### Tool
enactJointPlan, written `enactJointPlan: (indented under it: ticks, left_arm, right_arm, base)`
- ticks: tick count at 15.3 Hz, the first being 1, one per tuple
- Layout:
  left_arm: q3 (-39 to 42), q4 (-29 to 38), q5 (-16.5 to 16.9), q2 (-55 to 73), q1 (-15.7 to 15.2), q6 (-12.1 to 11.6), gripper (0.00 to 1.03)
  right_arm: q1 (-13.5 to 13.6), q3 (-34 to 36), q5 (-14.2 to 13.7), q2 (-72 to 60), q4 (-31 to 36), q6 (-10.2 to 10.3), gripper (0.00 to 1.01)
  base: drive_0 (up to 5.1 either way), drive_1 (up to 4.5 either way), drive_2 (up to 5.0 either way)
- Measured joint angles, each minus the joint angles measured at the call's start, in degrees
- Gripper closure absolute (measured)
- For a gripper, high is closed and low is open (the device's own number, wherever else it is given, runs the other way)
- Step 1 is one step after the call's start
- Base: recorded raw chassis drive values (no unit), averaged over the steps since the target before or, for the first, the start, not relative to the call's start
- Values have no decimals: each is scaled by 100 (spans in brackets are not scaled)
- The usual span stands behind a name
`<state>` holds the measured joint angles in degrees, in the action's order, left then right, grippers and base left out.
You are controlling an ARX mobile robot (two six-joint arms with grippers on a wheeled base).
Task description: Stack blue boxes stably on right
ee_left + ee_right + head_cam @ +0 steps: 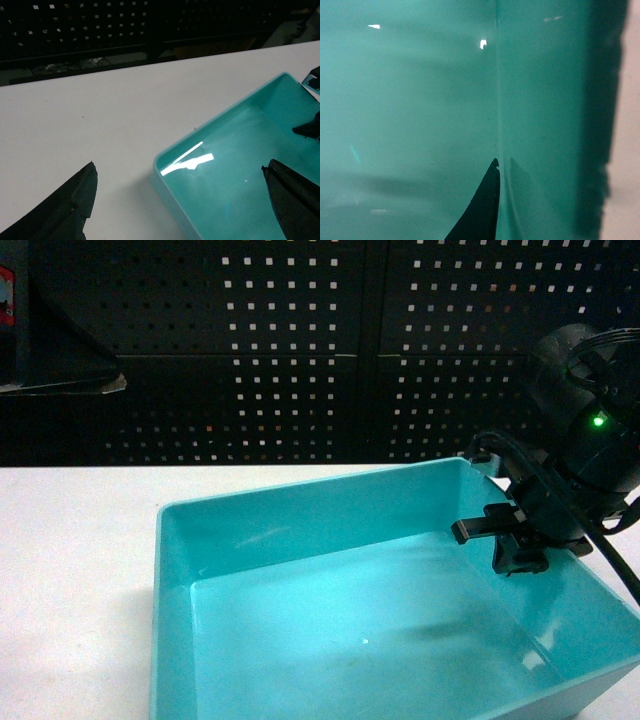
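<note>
One blue box [330,630], a shallow light turquoise tub, fills the lower head view on the white table [70,540]. My right gripper [520,540] is shut on its right wall, one finger inside and one outside. In the right wrist view the inner finger [482,210] lies flat against that wall [545,100], and the outer one shows only as a dim shape through the plastic. My left gripper [182,180] hangs open and wide over the box's corner [165,165], one finger over bare table and one over the box's floor [240,165]. It holds nothing.
A dark perforated panel [300,350] runs along the back of the table. The table surface [100,110] stretches left of the box. A pale turquoise sliver [312,84] shows at the right edge of the left wrist view; what it is cannot be told.
</note>
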<state>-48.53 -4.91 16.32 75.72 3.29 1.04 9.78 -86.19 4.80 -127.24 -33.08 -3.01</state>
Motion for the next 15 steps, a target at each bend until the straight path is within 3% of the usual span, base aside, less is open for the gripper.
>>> enactJointPlan:
  ticks: [3,7,10,15]
  left_arm:
    - [0,-2,0,0,0,0,5]
    - [0,0,-2,0,-4,0,5]
    - [0,-2,0,0,0,0,5]
    - [0,-2,0,0,0,0,5]
  right_arm:
    - [149,-42,-107,15,-743,769,94]
    - [481,31,-343,66,-785,1602,94]
    - [610,79,-424,118,-782,1832,94]
    - [658,715,-376,535,-678,1753,94]
  base:
    - [0,0,0]
    - [0,0,0]
    - [0,0,0]
    - [0,0,0]
